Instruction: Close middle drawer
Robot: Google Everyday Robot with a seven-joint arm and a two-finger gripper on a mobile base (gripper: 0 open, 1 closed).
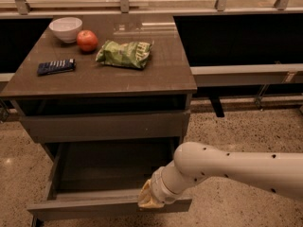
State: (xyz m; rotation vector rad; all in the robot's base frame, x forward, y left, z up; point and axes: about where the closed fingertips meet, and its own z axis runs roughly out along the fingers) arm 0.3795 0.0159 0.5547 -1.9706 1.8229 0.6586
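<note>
The middle drawer [85,208] is pulled far out below the cabinet top, showing its dark boxy interior [111,167] and its slim grey-brown front panel. Above it sits a same-coloured drawer with a taller front panel [104,126], pushed in. My gripper [149,198], with yellowish tips on a white arm [227,167] coming from the right, rests at the top edge of the open drawer's front panel, right of its middle. It holds nothing that I can see.
On the cabinet top [156,74] lie a white bowl [66,29], a red apple [87,40], a green chip bag [124,54] and a dark blue bar [56,66]. Speckled floor [246,131] lies to the right. A dark counter runs behind.
</note>
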